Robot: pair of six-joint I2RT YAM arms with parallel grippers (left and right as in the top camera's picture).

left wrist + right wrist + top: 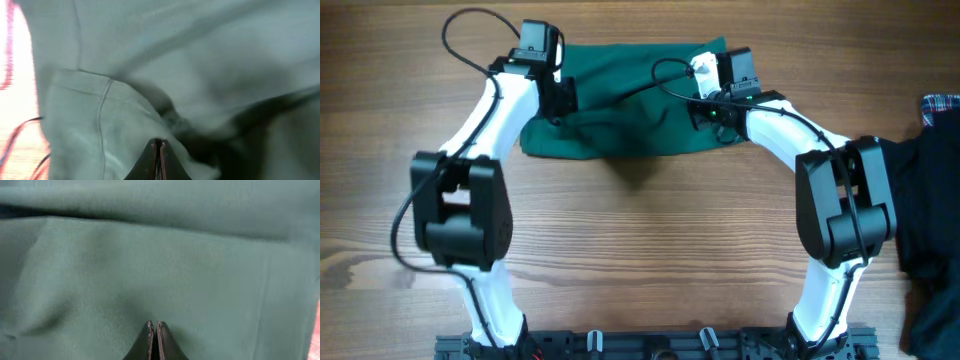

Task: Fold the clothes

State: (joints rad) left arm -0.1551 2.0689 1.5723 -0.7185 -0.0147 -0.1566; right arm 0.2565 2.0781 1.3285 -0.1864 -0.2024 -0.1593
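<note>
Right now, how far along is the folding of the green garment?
Done: the green garment lies as a rumpled band with overlapping layers, so perhaps one fold. In hand: the left hand and right hand are both shut at the cloth, the left pinching a bunched crease. Left: it is wide and uneven, so more folding and flattening.

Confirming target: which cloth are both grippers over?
The plain dark green fabric garment at far centre; the black garment and blue-red plaid cloth lie apart, far right.
</note>
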